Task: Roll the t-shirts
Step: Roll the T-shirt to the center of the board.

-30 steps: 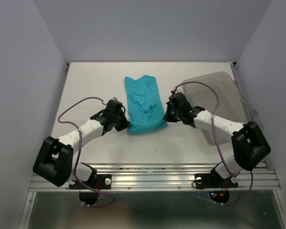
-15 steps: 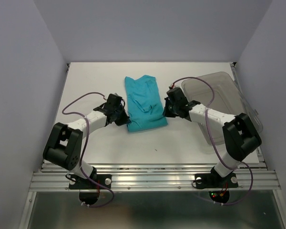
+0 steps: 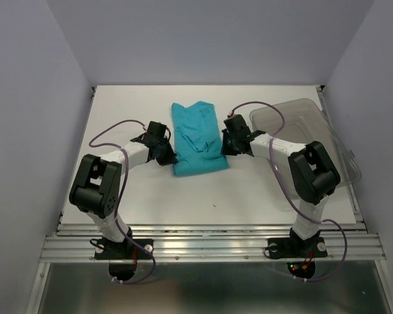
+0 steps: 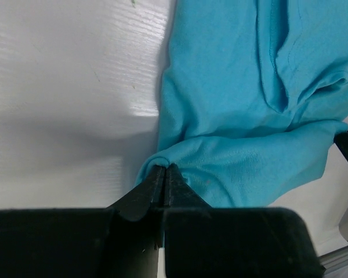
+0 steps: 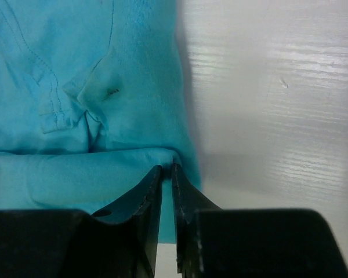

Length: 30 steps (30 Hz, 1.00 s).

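Lying lengthwise in the middle of the white counter, the plain teal short-sleeved t-shirt of thin soft fabric has its near end turned up into a thick fold. The left gripper sits at that fold's left corner and the right gripper at its right corner, both low on the counter.

Just right of the t-shirt stands a clear grey-tinted plastic bin, near the cloth but apart from it. The right forearm crosses in front of the bin's near-left corner. Thin purple cables loop off both arms over the counter.

From above, the fingers are hidden under the wrist housings. The left wrist view shows the left gripper with its fingers pressed together, the fold's corner nipped at their tips. The right wrist view shows the right gripper with its fingers nearly together, only a thin slit between them. The fold's edge is caught at the tips, with a puckered stitched hem just past them.
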Tool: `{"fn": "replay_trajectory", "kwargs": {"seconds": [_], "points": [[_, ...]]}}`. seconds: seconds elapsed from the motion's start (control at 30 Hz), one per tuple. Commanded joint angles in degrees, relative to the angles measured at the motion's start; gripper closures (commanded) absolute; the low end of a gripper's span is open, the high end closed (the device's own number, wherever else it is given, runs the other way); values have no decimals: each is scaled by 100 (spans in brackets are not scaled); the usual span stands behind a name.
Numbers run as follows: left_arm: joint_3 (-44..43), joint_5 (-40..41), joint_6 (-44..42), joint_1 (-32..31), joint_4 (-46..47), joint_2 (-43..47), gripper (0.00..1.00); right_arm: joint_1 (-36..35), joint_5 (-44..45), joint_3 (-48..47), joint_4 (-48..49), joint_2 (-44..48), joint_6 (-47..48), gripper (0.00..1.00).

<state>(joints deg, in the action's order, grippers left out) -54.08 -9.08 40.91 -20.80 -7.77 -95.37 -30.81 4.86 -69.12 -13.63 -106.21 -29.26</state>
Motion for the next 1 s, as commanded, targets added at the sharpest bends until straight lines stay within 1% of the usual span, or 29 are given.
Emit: {"fn": "replay_trajectory", "kwargs": {"seconds": [0.0, 0.03, 0.1, 0.13, 0.17, 0.2, 0.27, 0.3, 0.37, 0.4, 0.47, 0.5, 0.53, 0.57, 0.6, 0.63, 0.67, 0.7, 0.77, 0.83, 0.97], "points": [[-497, 151, -346, 111, -277, 141, 84, 49, 6, -312, 45, 39, 113, 80], [-567, 239, -381, 111, -356, 194, 82, 49, 23, -321, 10, 57, 122, 79], [-795, 494, -486, 111, -550, 395, 72, 49, 111, -374, -52, 118, 113, 74], [-875, 573, -522, 111, -628, 458, 61, 49, 146, -400, -122, 162, 113, 71], [-954, 722, -566, 111, -777, 519, 57, 49, 207, -409, -140, 258, 113, 59], [-1085, 793, -601, 120, -866, 642, 51, 49, 225, -409, -201, 320, 113, 55], [-1139, 847, -663, 120, -1033, 783, 50, 49, 269, -400, -272, 531, 122, 45], [-1096, 1029, -671, 111, -1060, 853, 50, 49, 252, -365, -307, 601, 131, 41], [-947, 1005, -645, 102, -1060, 1116, 51, 49, 208, -287, -404, 759, 148, 40], [-728, 970, -628, 85, -1034, 1204, 51, 49, 147, -234, -421, 925, 131, 41], [-482, 752, -514, 15, -937, 1486, 57, 49, -19, -32, -430, 1076, 87, 43], [-367, 698, -461, -12, -902, 1573, 59, 49, -90, 21, -439, 1190, 61, 47], [-114, 636, -408, -73, -858, 1731, 65, 49, -169, 135, -430, 1226, 17, 51], [19, 488, -321, -117, -745, 1802, 69, -12, -318, 188, -421, 1252, 8, 57], [143, 391, -285, -144, -683, 1873, 74, -13, -372, 223, -421, 1270, -10, 62], [387, 268, -233, -161, -612, 1960, 81, -74, -424, 250, -404, 1226, -10, 67], [512, 75, -189, -214, -438, 1987, 83, -127, -442, 268, -413, 1182, -10, 72], [696, 12, -92, -240, -349, 1987, 86, -127, -495, 268, -404, 1138, -1, 81], [820, -145, -30, -284, -173, 1918, 92, -127, -697, 224, -369, 980, -19, 85], [891, -225, 5, -302, -76, 1751, 96, -127, -767, 154, -316, 884, -36, 86], [882, -217, 14, -302, 240, 1382, 96, -180, -926, -119, -272, 480, -19, 86]]}}
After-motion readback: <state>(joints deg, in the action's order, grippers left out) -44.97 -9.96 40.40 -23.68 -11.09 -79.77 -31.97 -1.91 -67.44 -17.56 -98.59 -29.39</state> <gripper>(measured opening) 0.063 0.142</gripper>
